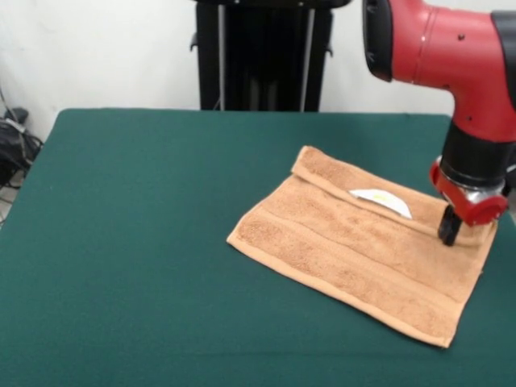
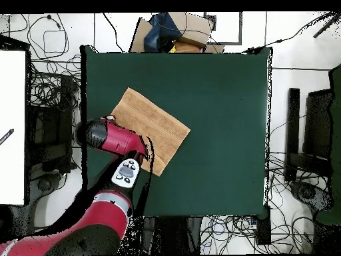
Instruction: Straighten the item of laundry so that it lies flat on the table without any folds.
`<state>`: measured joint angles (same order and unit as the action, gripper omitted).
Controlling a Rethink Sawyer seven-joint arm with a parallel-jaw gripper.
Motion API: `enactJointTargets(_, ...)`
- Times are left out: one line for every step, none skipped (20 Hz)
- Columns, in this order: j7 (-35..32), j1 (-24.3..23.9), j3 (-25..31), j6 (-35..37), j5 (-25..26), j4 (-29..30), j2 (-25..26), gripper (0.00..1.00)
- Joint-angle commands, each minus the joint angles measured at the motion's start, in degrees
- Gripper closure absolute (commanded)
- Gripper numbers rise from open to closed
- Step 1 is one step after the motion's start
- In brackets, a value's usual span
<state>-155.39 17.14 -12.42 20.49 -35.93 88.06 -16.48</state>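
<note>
One large rectangular bench covered in dark green felt-like cloth [image 1: 145, 242] carries everything, and one thing lies on it: a single light orange-brown terry hand towel [image 1: 355, 258], on the side of the bench that falls to the right in the front view. The towel is set at a slant to the bench edges, its long axis running in that view from the left, well in from the bench's edge, down toward the near right. Its far edge is folded over onto itself as a narrow flap along the whole side. One red and black robot arm [image 1: 451, 48] comes down over the towel's far right corner. One small white label [image 1: 381, 200] shows on the flap. The one black pincer [image 1: 448, 227] touches the flap at that corner; whether it is spread or closed cannot be told.
</note>
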Motion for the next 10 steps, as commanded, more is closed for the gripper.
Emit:
enactJointTargets(-4.2,-3.4,9.3,-7.5,1.6,5.8,-0.7,1.0)
enactJointTargets(-3.9,-3.8,9.8,-7.8,1.9,6.1,-0.9,1.0)
enactJointTargets(-3.8,-4.1,10.0,-7.9,2.1,6.2,-1.0,1.0)
enactJointTargets(-3.6,-4.4,10.3,-8.0,2.3,6.4,-1.1,1.0)
enactJointTargets(-3.4,-4.8,10.6,-8.2,2.6,6.5,-1.1,1.0)
enactJointTargets(-3.1,-5.1,10.9,-8.3,2.9,6.7,-1.2,1.0)
enactJointTargets(-2.8,-5.7,11.6,-8.8,3.2,7.0,-1.4,1.0)
enactJointTargets(-2.6,-6.2,12.1,-9.0,3.5,7.2,-1.4,1.0)
enactJointTargets(-2.5,-6.5,12.3,-9.2,3.6,7.3,-1.4,1.0)
enactJointTargets(-2.7,-6.4,12.3,-9.3,3.7,7.2,-1.3,1.0)
